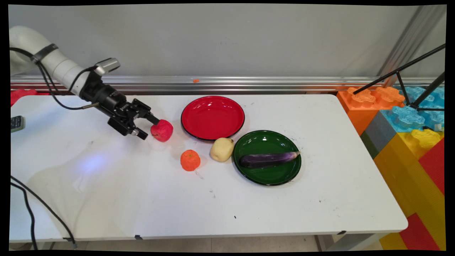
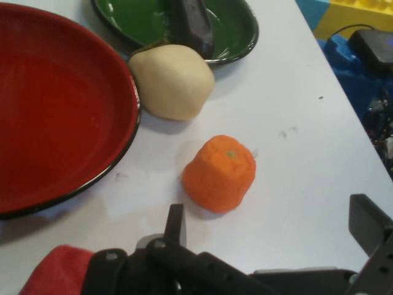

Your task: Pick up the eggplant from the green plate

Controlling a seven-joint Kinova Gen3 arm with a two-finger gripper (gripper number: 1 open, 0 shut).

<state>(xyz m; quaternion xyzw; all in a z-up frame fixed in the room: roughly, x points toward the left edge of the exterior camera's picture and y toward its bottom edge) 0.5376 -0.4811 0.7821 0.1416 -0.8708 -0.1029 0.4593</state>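
Two plates [image 1: 212,117], four toy foods [image 1: 162,130]

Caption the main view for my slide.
Gripper open beside red apple; eggplant lies on green plate.

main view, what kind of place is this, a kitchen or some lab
Most likely a robot lab or test bench, not a kitchen: a white table set with toy fruit such as the red apple, oversized coloured building blocks stacked at its right end, and a bare metal rail along the wall.
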